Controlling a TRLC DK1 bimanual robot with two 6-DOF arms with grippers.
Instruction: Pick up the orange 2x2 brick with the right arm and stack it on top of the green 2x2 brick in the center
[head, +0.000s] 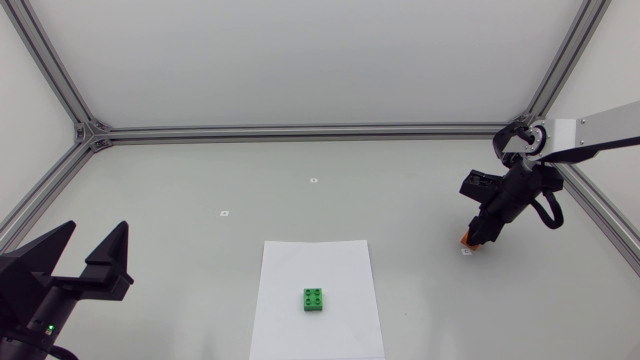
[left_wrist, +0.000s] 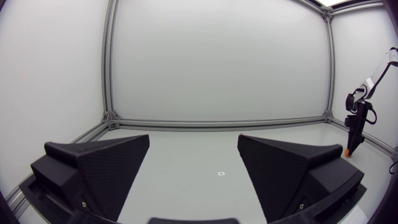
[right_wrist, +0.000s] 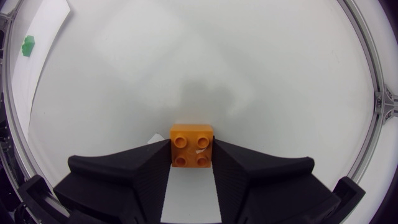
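Observation:
The orange 2x2 brick sits studs-up between the fingers of my right gripper, and both black fingers press against its sides. From above, this gripper points down at the table's right side, with only an orange sliver showing beneath it. Whether the brick rests on the table or hangs just above it I cannot tell. The green 2x2 brick lies on a white paper sheet near the front centre, far from the right gripper. My left gripper stands open at the front left, holding nothing.
Aluminium frame rails border the table at the back and sides. Small white markers lie on the surface behind the paper. In the left wrist view the right arm shows far off, beyond the open left gripper.

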